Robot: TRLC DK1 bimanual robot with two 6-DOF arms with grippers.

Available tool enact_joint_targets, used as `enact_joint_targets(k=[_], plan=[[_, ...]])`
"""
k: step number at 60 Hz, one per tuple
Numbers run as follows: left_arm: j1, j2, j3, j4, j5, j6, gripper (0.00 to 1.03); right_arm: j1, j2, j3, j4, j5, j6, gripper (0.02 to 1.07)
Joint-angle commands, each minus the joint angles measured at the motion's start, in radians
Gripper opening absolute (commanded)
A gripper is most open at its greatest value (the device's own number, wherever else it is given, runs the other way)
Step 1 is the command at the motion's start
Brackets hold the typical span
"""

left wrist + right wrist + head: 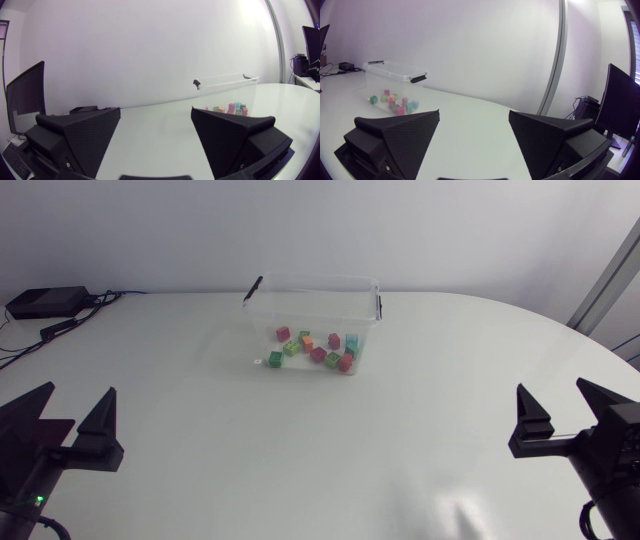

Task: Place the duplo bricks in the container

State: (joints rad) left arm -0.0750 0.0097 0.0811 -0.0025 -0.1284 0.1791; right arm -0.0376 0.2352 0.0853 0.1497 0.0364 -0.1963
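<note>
Bright, even, diffuse light. The white bench (420,410) has a soft sheen, with a pale glare patch near the right hand (552,384). The container (312,305) casts only a faint, soft-edged shadow.

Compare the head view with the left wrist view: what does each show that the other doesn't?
Head view only: the right gripper, open and empty, and the bricks seen from above, spread over the floor of the container. Left wrist view only: the textured inner faces of the left fingers, close up. Both: the left gripper, open and empty, and the clear container with the coloured bricks inside it.
</note>
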Motion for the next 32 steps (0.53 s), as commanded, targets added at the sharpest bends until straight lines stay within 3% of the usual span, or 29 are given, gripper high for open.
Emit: enact_joint_targets(k=[1,23,32], plan=[[0.018,-0.008,-0.033,0.001,0.025,-0.052,0.98,0.012,-0.044,-0.039,-0.030,-0.009,0.058,1.02],[0.075,-0.010,-0.081,0.002,0.128,-0.179,0.98,0.038,-0.235,-0.085,-0.149,-0.036,0.196,1.02],[0.075,-0.010,-0.081,0.002,0.128,-0.179,0.98,0.038,-0.235,-0.085,-0.150,-0.036,0.196,1.02]])
